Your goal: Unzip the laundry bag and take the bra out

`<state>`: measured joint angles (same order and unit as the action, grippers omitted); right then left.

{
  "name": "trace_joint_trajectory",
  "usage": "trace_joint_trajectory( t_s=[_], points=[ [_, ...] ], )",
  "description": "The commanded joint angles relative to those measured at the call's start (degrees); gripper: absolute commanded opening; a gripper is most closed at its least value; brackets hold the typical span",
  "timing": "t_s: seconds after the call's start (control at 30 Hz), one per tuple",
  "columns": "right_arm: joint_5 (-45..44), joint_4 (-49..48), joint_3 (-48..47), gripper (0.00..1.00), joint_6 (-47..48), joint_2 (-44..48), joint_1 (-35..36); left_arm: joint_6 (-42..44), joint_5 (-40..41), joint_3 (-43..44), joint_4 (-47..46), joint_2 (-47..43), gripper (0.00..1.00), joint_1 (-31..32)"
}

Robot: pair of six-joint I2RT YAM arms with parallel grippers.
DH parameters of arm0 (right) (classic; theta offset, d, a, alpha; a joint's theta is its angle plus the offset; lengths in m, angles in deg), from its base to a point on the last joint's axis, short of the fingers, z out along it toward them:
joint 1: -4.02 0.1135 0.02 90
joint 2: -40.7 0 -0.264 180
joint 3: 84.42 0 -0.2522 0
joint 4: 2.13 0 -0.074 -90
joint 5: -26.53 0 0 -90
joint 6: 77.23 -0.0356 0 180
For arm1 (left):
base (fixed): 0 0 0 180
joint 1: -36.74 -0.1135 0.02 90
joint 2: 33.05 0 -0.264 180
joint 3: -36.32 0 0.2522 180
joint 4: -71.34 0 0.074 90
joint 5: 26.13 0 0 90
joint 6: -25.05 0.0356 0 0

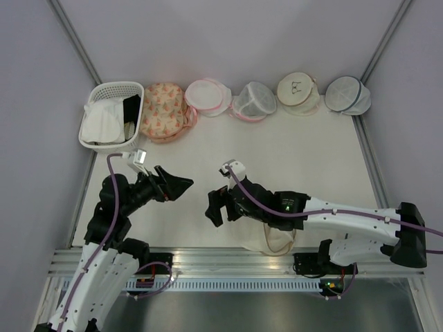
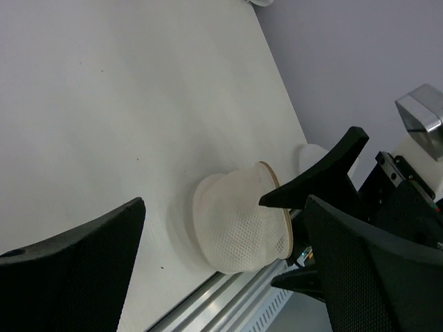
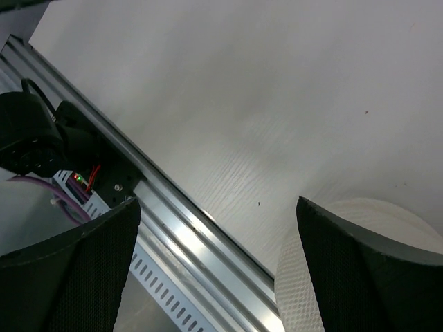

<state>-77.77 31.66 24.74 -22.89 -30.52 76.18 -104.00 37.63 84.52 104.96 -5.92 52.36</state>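
Note:
The laundry bag (image 1: 297, 89), cream mesh with tan trim and a black glasses mark, stands in the back row, far from both arms. A second cream mesh pouch with tan trim (image 1: 274, 241) lies at the near table edge under my right arm. It also shows in the left wrist view (image 2: 235, 225) and the right wrist view (image 3: 304, 294); its flat face is hidden. My left gripper (image 1: 178, 187) (image 2: 221, 277) is open and empty, facing that pouch. My right gripper (image 1: 216, 209) (image 3: 218, 266) is open and empty, just left of it. No white bra shows on the table.
A white basket (image 1: 96, 91) at the back left holds white and black garments. Beside it lie a floral pouch (image 1: 163, 111), two pink-trimmed pouches (image 1: 208, 96) (image 1: 253, 102) and a blue-trimmed one (image 1: 348, 95). An aluminium rail (image 1: 208, 259) runs along the near edge.

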Motion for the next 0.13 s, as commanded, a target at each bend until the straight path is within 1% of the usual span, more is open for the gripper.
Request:
trace_joint_trajectory(
  t_s=[0.0,0.1],
  points=[
    [-7.13,0.27,-2.86,0.98,0.77,0.64,0.09,2.84,-4.61,1.69,0.62,-0.15,1.00,0.29],
    [-7.49,0.71,-3.04,0.98,0.77,0.12,0.00,2.84,-4.96,1.42,0.80,-0.15,1.00,0.29]
  ],
)
